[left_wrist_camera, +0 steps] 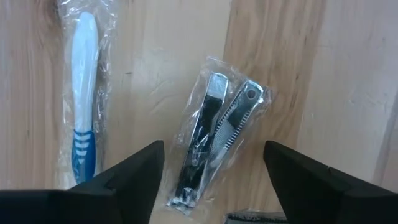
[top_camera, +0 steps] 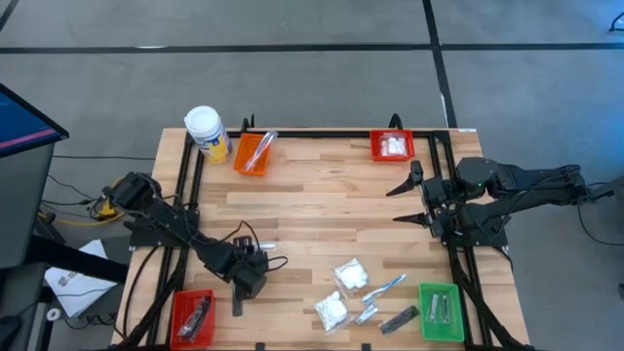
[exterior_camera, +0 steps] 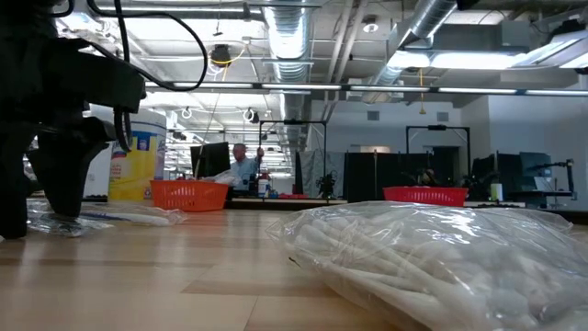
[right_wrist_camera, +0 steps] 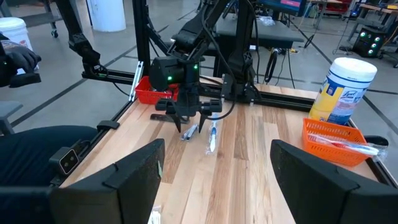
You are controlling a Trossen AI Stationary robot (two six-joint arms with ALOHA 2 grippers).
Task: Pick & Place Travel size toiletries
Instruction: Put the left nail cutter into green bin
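My left gripper (left_wrist_camera: pixel 211 180) hangs low over the table with its jaws spread wide and holding nothing. Between the jaws and just ahead of them lies a clear sachet with nail clippers (left_wrist_camera: pixel 216 140), flat on the wood and tilted a little across the gap. Outside one finger, beside the sachet but apart from it, lies a wrapped white-blue toothbrush (left_wrist_camera: pixel 83 93). My next move, I judge, is to come down and close on the sachet.

My right gripper (top_camera: pixel 414 200) waits at the far side of the table, well away from all this, its jaws also wide and empty.

Some sorting looks done already: the orange bin (top_camera: pixel 253 153) holds toothbrushes, the small red bin at the back (top_camera: pixel 392 146) holds white packets, the green bin (top_camera: pixel 441 312) holds silvery sachets, and the red bin (top_camera: pixel 192 317) near my left gripper holds a dark bar. Much is left, though. Well beyond my left jaws, loose on the table, I count two white puffy packets (top_camera: pixel 341 291), another toothbrush (top_camera: pixel 383 287), a small sachet (top_camera: pixel 366 314) and a dark grey bar (top_camera: pixel 398 319), plus the three pieces at my fingers: the clippers, the toothbrush and another dark bar.
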